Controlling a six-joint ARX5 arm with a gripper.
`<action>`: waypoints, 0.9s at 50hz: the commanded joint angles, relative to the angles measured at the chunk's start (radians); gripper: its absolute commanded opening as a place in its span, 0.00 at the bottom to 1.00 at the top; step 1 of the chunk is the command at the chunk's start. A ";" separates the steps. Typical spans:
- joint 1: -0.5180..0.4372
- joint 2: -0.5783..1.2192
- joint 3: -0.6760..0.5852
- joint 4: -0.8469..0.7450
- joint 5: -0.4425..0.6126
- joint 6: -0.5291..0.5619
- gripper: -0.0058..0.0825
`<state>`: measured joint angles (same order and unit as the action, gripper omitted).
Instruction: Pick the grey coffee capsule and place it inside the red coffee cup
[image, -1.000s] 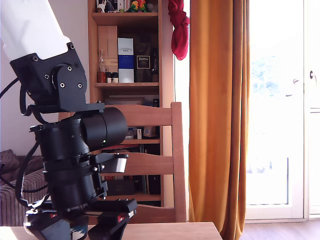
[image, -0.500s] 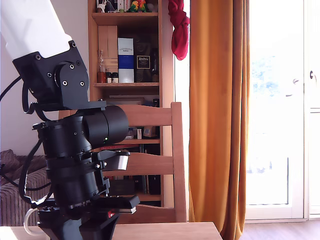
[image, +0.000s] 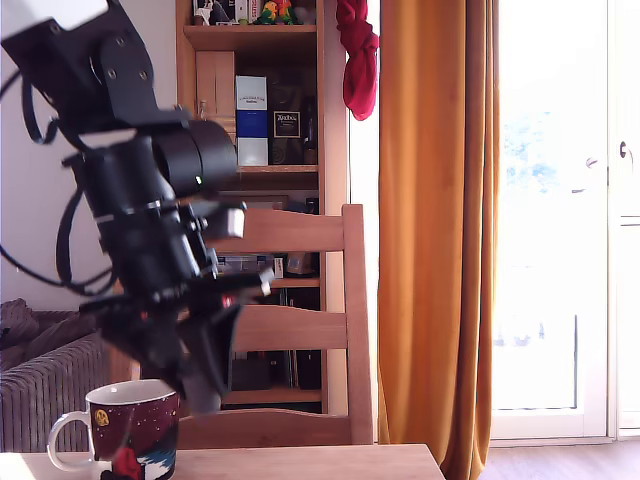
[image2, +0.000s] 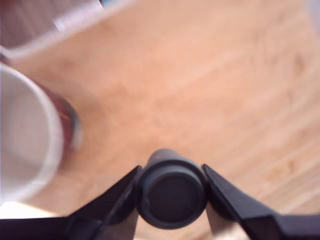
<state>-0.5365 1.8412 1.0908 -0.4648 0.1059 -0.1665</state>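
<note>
In the wrist view my gripper (image2: 171, 192) is shut on the grey coffee capsule (image2: 171, 193), which sits between the two dark fingers above the wooden table (image2: 200, 90). The red coffee cup (image2: 27, 135) shows its white inside at the side of that view, blurred. In the exterior view the red coffee cup (image: 135, 428) stands on the table at the lower left, with a white handle and a printed figure. The black arm and gripper (image: 195, 375) hang just above and slightly to the right of the cup's rim. The capsule shows at the fingertips in the exterior view.
A wooden chair (image: 320, 330) stands behind the table. A bookshelf (image: 255, 120) and an orange curtain (image: 435, 230) fill the background. A grey sofa (image: 40, 390) is at the exterior view's left. The table's right end (image: 425, 455) lies near the curtain.
The arm has risen and tilted, lifting the gripper off the table. The cup, hidden behind the arm before, now shows below it.
</note>
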 joint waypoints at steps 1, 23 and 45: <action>0.033 -0.013 0.001 -0.006 0.002 0.018 0.19; 0.227 -0.024 0.019 -0.001 -0.003 0.097 0.19; 0.252 -0.022 0.019 0.023 -0.002 0.097 0.58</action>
<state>-0.2813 1.8107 1.1057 -0.4442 0.1032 -0.0750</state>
